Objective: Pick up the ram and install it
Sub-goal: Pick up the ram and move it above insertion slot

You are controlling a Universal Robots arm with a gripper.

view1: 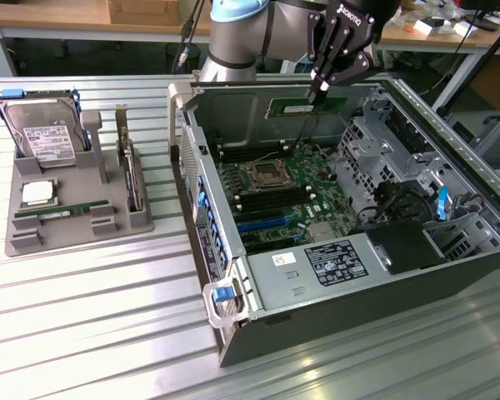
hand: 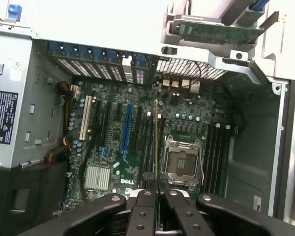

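Holding the ram (view1: 305, 107) by its top edge, the fingers (view1: 323, 68) are squeezing tight on it in the upper middle of the exterior view. The ram is hanging level in the air over the back of the open case (view1: 233, 321) and is not touching the board (view1: 275, 196) below. In the wrist view the ram (hand: 156, 137) is showing as a thin line between the fingers (hand: 146, 204), right over the board (hand: 113, 142) and near the empty socket (hand: 182, 160). At the left of the exterior view a gray tray (view1: 83, 229) is sitting on the tabletop (view1: 92, 333), carrying a drive (view1: 40, 133), a silver chip (view1: 37, 193) and a second green strip (view1: 62, 212).
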